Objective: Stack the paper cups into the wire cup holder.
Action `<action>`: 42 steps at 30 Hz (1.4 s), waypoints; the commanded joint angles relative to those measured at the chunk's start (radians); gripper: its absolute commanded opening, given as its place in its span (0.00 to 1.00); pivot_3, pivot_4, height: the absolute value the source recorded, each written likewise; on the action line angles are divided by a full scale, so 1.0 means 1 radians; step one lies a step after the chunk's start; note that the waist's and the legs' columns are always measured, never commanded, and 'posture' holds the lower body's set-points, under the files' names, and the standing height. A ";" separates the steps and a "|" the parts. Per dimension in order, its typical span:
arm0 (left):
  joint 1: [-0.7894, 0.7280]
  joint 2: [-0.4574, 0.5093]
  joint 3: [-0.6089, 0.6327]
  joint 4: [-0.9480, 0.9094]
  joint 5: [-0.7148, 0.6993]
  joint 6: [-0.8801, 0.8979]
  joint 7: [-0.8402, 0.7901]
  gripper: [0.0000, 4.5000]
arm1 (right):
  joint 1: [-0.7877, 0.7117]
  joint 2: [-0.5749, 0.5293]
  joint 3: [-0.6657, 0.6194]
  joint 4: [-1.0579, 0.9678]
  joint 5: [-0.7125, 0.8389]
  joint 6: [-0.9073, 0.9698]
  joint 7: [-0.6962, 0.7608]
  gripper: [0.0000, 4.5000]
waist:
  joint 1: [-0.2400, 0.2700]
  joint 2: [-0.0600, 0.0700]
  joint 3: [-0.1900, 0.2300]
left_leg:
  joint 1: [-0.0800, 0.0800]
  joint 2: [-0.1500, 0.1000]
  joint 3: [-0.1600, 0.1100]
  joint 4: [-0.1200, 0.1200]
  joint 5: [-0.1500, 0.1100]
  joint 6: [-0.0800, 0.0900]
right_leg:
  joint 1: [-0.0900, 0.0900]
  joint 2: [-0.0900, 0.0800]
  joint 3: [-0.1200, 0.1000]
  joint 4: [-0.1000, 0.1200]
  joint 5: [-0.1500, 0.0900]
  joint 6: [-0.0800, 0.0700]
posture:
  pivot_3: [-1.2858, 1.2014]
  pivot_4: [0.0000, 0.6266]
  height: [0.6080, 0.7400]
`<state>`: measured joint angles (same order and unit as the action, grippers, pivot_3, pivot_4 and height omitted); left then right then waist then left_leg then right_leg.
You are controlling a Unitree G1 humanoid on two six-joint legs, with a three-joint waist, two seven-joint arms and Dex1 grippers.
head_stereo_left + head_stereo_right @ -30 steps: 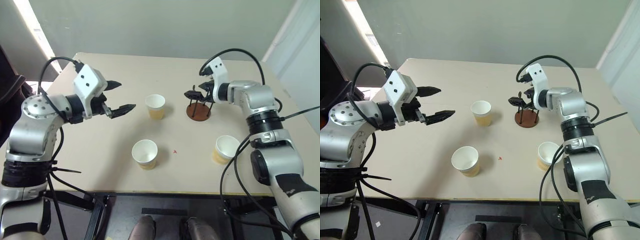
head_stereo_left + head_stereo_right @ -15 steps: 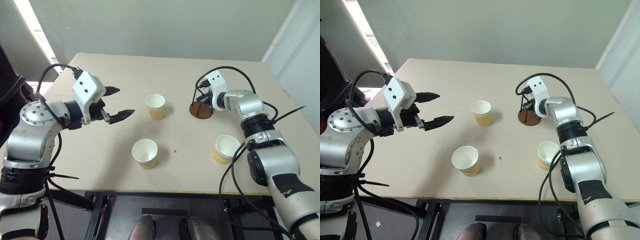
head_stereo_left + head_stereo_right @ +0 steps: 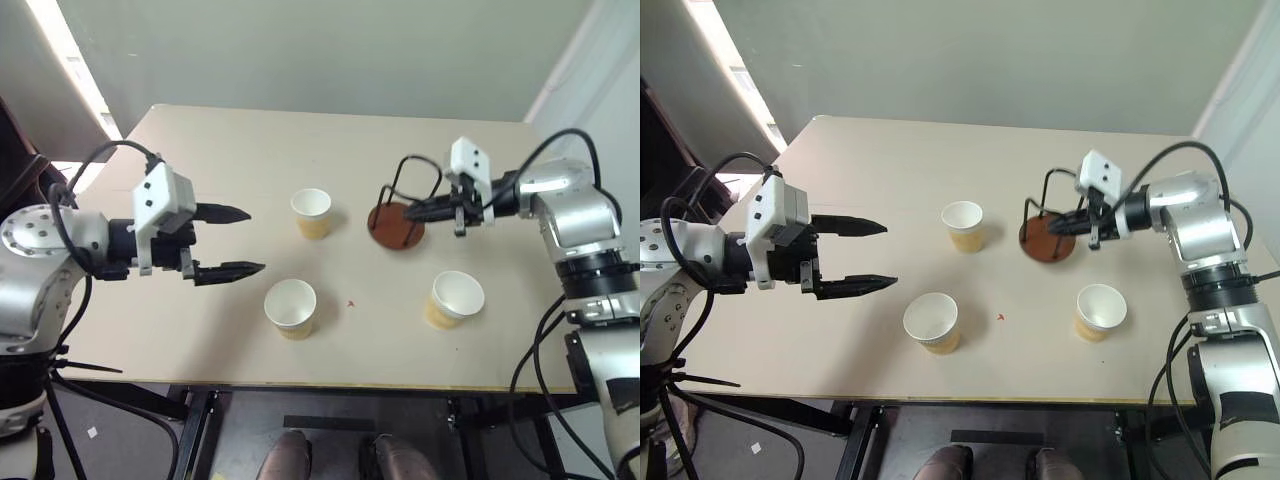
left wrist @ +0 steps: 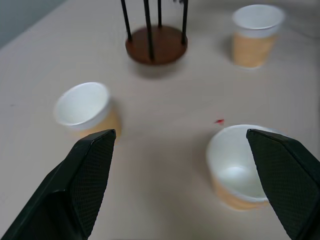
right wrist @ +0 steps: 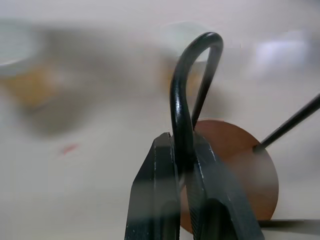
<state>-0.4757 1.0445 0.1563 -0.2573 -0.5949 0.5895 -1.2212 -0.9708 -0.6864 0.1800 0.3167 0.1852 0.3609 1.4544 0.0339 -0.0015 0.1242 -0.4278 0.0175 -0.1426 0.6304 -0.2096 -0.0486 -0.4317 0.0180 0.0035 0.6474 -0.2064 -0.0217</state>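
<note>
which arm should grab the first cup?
Left, probably. The left gripper is open, with two paper cups just ahead of its fingers. The right gripper is shut on a wire loop of the wire cup holder.

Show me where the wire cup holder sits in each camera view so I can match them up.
Left eye: wire cup holder right of centre, right gripper clamped on a wire loop.
Right eye: same spot, beside the far paper cup.
Left wrist: top centre.
Right wrist: loop between the fingers, disc behind.
Shared landmark: small red mark on the table.
</note>
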 commanded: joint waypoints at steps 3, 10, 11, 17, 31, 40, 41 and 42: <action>-0.034 0.032 -0.001 -0.016 -0.035 0.017 -0.055 1.00 | -0.002 -0.008 0.000 -0.103 0.101 -0.105 0.153 0.00 | -0.006 0.000 0.000 | 0.003 0.001 0.000 -0.001 0.002 0.003 | 0.001 0.000 0.000 0.003 0.001 0.000 | 0.52 0.24 1.00; -0.017 0.044 0.006 -0.024 -0.037 0.016 -0.065 1.00 | 0.021 -0.024 0.111 -0.123 0.142 -0.132 0.160 0.00 | -0.009 0.000 0.000 | 0.010 0.002 0.000 0.000 0.003 0.004 | 0.008 0.001 0.000 0.003 0.000 -0.003 | 0.52 0.24 1.00; -0.011 0.043 0.007 -0.031 -0.037 0.018 -0.059 1.00 | 0.024 -0.009 0.119 -0.113 0.129 -0.147 0.160 0.00 | -0.009 0.000 0.000 | 0.010 0.002 0.000 0.000 0.003 0.004 | 0.008 0.001 0.000 0.003 0.000 -0.003 | 0.52 0.24 1.00; 0.005 0.046 0.019 -0.052 -0.041 0.030 -0.038 1.00 | 0.035 0.019 0.164 -0.116 0.119 -0.194 0.160 0.00 | -0.007 0.000 0.000 | 0.009 0.002 -0.001 -0.001 0.002 0.005 | 0.007 0.001 0.000 0.003 0.000 -0.003 | 0.52 0.24 1.00; 0.025 0.036 0.020 -0.075 -0.049 0.037 0.000 1.00 | 0.022 0.048 0.243 -0.099 -0.007 -0.142 0.139 0.18 | -0.008 0.000 0.000 | 0.009 0.003 -0.001 -0.001 0.001 0.004 | 0.008 0.001 -0.001 0.002 0.000 -0.003 | 0.52 0.24 1.00; 0.012 0.031 0.006 -0.068 -0.047 0.031 -0.001 1.00 | -0.013 -0.026 0.236 -0.139 0.009 -0.125 0.160 0.82 | -0.004 0.001 0.000 | 0.008 0.003 -0.001 -0.001 0.000 0.004 | 0.008 0.001 -0.001 0.001 0.000 -0.003 | 0.52 0.24 1.00; 0.012 0.031 0.005 -0.067 -0.047 0.030 -0.002 1.00 | -0.023 -0.050 0.237 -0.151 0.027 -0.118 0.160 0.89 | -0.003 0.001 0.000 | 0.008 0.002 -0.001 -0.001 0.000 0.004 | 0.007 0.001 -0.001 0.001 0.000 -0.003 | 0.52 0.24 1.00; 0.009 0.030 0.004 -0.065 -0.046 0.028 -0.005 1.00 | -0.037 -0.098 0.243 -0.176 0.059 -0.113 0.160 0.96 | -0.001 0.001 0.000 | 0.008 0.002 -0.001 -0.001 0.000 0.004 | 0.007 0.001 -0.001 0.001 0.000 -0.003 | 0.52 0.24 1.00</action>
<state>-0.4517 1.0739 0.1437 -0.3102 -0.6307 0.6296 -1.2211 -0.9638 -0.7375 0.4439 0.1986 0.1920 0.2408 1.6079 0.0331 -0.0009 0.1246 -0.4201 0.0198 -0.1431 0.6297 -0.2095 -0.0452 -0.4242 0.0191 0.0030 0.6480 -0.2068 -0.0249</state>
